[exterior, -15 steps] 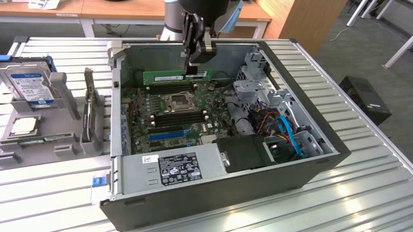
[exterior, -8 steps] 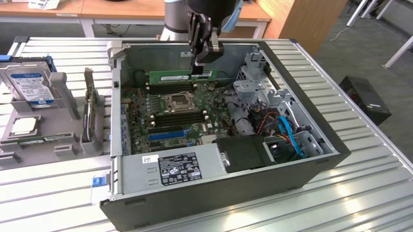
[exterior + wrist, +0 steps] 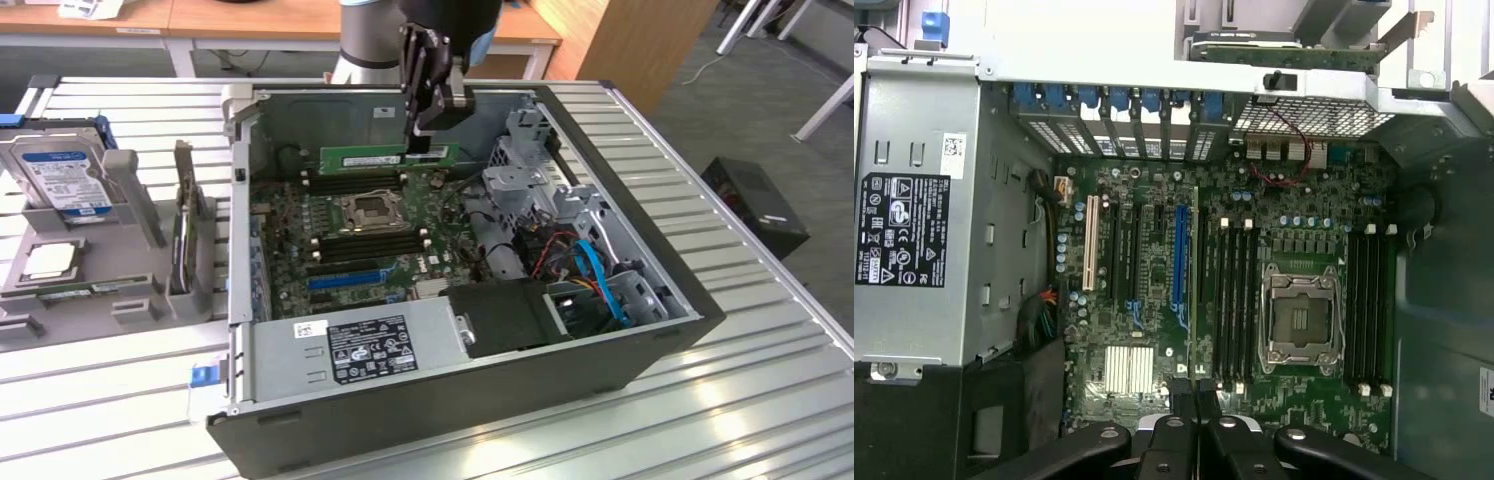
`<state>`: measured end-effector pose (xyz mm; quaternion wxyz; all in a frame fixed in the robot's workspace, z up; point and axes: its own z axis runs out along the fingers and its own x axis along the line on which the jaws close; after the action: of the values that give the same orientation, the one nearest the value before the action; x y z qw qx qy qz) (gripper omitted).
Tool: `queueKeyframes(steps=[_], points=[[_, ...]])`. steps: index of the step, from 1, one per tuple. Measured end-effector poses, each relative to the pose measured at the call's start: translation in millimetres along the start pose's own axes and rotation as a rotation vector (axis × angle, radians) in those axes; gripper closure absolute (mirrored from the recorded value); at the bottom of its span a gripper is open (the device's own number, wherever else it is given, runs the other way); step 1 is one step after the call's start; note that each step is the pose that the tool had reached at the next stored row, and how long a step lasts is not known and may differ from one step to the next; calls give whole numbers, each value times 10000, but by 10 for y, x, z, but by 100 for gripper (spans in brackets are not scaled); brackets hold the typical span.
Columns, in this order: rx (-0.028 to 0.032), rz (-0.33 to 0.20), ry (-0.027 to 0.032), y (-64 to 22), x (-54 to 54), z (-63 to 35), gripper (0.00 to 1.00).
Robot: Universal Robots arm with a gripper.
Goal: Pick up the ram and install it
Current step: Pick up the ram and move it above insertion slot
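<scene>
Ribbed metal table (image 3: pixel 747 400) carries an open case (image 3: pixel 400 420) lying on its side, motherboard (image 3: pixel 300 240) facing up and power supply (image 3: pixel 287 350) at the near end. A hard drive (image 3: pixel 60 175) stands in a tray (image 3: pixel 80 300) at the exterior view's left. High above the board, on the near side of the CPU socket (image 3: pixel 370 208), the gripper (image 3: pixel 430 148) hangs with its fingers closed narrowly on the ram (image 3: pixel 367 157). The ram is clear of the board, and its long axis runs level across the exterior view, roughly parallel to the slots, gripped near its right end.

From the wrist, the ram (image 3: pixel 1196 290) appears edge-on as a thin strip reaching out from the pinched fingertips (image 3: pixel 1184 392), lying between the blue slot (image 3: pixel 1180 270) and a bank of black slots (image 3: pixel 1234 300).
</scene>
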<state>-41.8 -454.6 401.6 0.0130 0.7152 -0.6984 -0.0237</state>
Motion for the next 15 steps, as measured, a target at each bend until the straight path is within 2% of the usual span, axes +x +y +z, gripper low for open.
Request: queueKeyframes(steps=[8, 15], points=[[-1, 0, 0, -1, -22, 2, 88], [0, 0, 0, -3, -105, 6, 88]])
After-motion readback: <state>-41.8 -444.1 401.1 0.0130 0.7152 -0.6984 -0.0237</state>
